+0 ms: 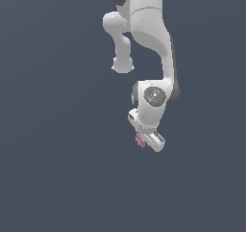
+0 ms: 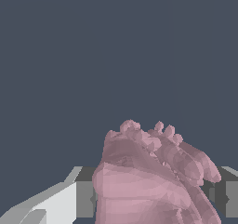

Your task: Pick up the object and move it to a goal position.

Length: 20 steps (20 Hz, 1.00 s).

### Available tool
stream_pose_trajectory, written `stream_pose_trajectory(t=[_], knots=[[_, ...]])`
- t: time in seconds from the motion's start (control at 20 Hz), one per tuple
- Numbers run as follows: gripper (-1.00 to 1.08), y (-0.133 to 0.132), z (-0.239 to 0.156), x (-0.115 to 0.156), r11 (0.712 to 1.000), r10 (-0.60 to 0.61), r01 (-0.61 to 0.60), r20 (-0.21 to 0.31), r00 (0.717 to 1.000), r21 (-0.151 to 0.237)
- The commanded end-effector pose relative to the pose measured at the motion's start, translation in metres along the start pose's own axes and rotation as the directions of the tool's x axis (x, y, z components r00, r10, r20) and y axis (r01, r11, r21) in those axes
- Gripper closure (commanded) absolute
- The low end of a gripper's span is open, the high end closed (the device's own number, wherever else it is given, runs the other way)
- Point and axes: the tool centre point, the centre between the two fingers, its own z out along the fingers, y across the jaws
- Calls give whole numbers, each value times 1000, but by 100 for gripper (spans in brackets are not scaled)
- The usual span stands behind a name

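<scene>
At the lower end of the white arm (image 1: 151, 38), in the exterior view, the gripper (image 1: 144, 140) points down and toward that view's left, with the object (image 1: 141, 139), a small dusty-pink knobbly lump, sitting at its tip. The lump shows only as a small pink patch against the white housing; most of it is covered by the hand from this side. No surface under it is discernible; the background is a uniform dark blue-grey.

In the wrist view the object (image 2: 153, 176) fills the space between the fingers (image 2: 83, 197), one grey pad on each flank, and it appears to touch both. The fingers are clamped on the lump, held apart only by its width. The contact faces themselves are hidden behind the pink mass, and the finger on the far flank is cut off by the frame edge. The lump's underside is also cut off.
</scene>
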Motion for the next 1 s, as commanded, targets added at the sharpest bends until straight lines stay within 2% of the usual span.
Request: stream_pose_trajectory(t=[0.0, 0.45, 0.95], knots=[[108, 1, -5, 0, 1000, 0, 0, 0, 1000, 1], [108, 18, -49, -3, 1000, 0, 0, 0, 1000, 1], [108, 52, -140, -8, 1000, 1, -1, 1, 1000, 1]])
